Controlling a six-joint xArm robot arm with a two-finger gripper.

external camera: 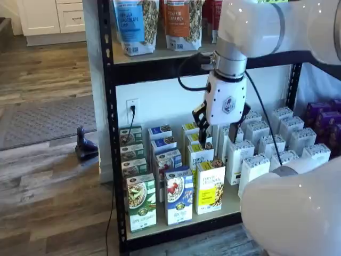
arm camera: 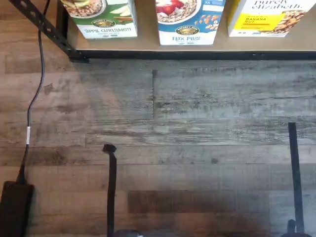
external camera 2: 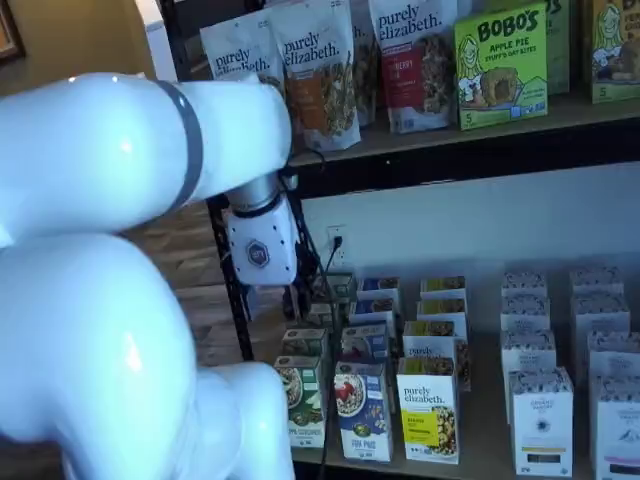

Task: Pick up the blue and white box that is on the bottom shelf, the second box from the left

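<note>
Blue and white box [external camera: 178, 196] stands upright on the bottom shelf [external camera: 224, 210], below and farther back than the gripper [external camera: 219, 126], grip state indiscernible

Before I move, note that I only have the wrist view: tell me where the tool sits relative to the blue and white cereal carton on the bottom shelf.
Observer: In a shelf view the white-bodied, black-fingered tool hangs higher than the tall blue and white cereal carton and touches no carton.
Operator: Report its fingers.
Observer: I cannot tell whether they are open or shut, but nothing is in them.
Operator: Say what stands behind that carton.
Observer: More blue and white cartons stand in a row toward the back of the pale bottom shelf board.
</note>
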